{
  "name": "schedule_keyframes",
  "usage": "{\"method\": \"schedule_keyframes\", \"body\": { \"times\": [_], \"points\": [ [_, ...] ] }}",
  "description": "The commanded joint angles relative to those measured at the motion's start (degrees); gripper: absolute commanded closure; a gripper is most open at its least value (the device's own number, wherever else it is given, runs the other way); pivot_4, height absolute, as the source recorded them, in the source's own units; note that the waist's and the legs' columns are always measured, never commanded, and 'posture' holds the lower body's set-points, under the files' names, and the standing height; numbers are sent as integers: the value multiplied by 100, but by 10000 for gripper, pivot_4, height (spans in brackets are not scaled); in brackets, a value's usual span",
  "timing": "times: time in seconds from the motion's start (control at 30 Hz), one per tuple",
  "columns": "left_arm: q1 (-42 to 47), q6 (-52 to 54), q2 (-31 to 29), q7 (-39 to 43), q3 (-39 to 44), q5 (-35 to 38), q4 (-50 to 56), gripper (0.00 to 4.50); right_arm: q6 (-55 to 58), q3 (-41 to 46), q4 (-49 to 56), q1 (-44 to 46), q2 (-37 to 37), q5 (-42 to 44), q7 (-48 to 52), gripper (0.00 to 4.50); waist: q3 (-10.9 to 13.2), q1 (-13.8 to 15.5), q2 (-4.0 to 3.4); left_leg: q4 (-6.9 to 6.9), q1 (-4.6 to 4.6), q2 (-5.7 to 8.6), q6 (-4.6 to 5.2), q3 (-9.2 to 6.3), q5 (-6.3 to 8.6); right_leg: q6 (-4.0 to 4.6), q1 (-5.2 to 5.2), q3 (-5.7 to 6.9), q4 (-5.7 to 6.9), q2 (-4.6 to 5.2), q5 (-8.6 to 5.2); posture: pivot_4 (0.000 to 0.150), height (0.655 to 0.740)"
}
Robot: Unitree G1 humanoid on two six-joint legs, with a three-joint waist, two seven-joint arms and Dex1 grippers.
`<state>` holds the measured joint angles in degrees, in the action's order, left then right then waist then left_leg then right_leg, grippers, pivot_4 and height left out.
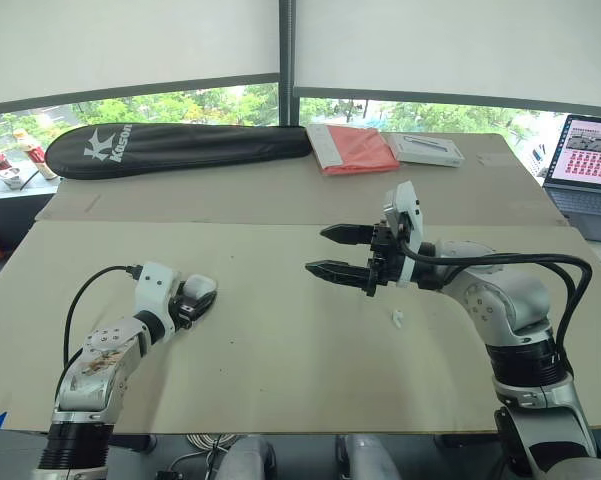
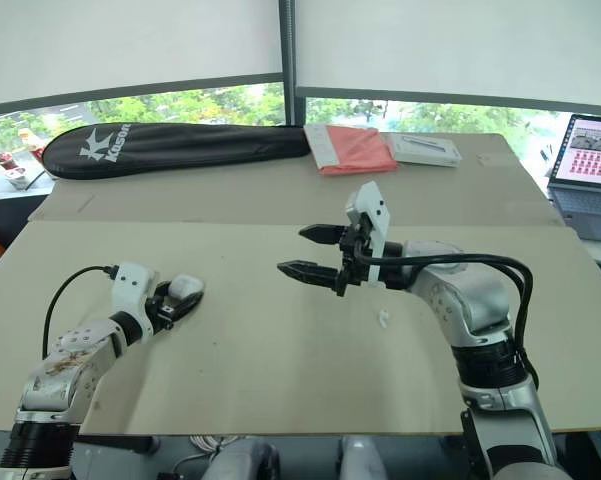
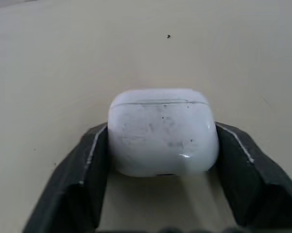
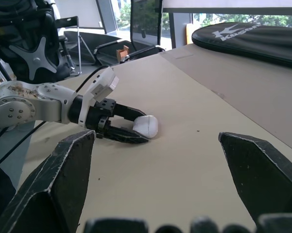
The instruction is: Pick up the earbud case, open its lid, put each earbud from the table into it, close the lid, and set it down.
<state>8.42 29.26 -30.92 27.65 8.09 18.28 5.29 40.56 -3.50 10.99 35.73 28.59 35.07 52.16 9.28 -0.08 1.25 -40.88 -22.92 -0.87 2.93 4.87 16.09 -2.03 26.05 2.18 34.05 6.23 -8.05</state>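
Across your table (image 1: 280, 370), the long black bag (image 1: 180, 147) at the far left reads "Kason". Your right gripper (image 1: 316, 250) hovers mid-table, spread wide and empty. Near left, your left gripper (image 1: 193, 303) clamps the earbud case (image 3: 163, 131); the left wrist view shows its lid seam closed. One earbud (image 1: 397, 318) lies on the table to the right.

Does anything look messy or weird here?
A bit. The earbud case in the left end effector is speckled with dark scuffs, and a tiny white earbud lies loose on the table.

One earbud case (image 1: 200, 291), one earbud (image 1: 396, 318), one laptop (image 1: 585, 165).
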Motion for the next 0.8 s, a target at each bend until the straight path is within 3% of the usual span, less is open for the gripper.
{"method": "schedule_keyframes", "body": {
  "times": [0.03,0.17,0.3,0.5,0.63,0.8],
  "points": [
    [16,-129,37,95,-10,-32,-3,19317,48,245,252,40,84,164,-39,0,0,5,0,0,0,0,0,0,0,0,0,0,0,0,0,1500,7400],
    [413,-1263,-82,479,-366,-460,16,19317,158,431,91,151,68,227,-185,0,0,28,1,-1,-2,1,0,0,0,1,1,0,0,0,0,1500,7400],
    [1419,-4122,-217,865,-912,-1439,-676,19317,728,560,-224,485,-31,412,-503,0,1,86,2,-10,-21,1,-2,1,-2,14,12,6,-4,0,9,1500,7400],
    [2908,-7737,-343,922,-1419,-2413,-2821,19317,1187,598,-591,784,-361,658,-695,0,-1,19,-1,3,-19,0,1,13,0,17,11,10,-1,1,14,1500,7400],
    [3817,-9269,-348,875,-1688,-2712,-4111,19317,1155,493,-951,932,-580,537,-696,0,0,-6,0,-2,-32,0,3,45,-1,11,12,23,-1,0,17,1500,7400],
    [4495,-10332,-343,807,-1937,-2956,-5163,19317,1188,471,-966,1087,-907,567,-829,0,0,-9,0,-5,-39,-1,7,45,1,3,12,25,-3,1,20,1500,7400]
  ]
}}
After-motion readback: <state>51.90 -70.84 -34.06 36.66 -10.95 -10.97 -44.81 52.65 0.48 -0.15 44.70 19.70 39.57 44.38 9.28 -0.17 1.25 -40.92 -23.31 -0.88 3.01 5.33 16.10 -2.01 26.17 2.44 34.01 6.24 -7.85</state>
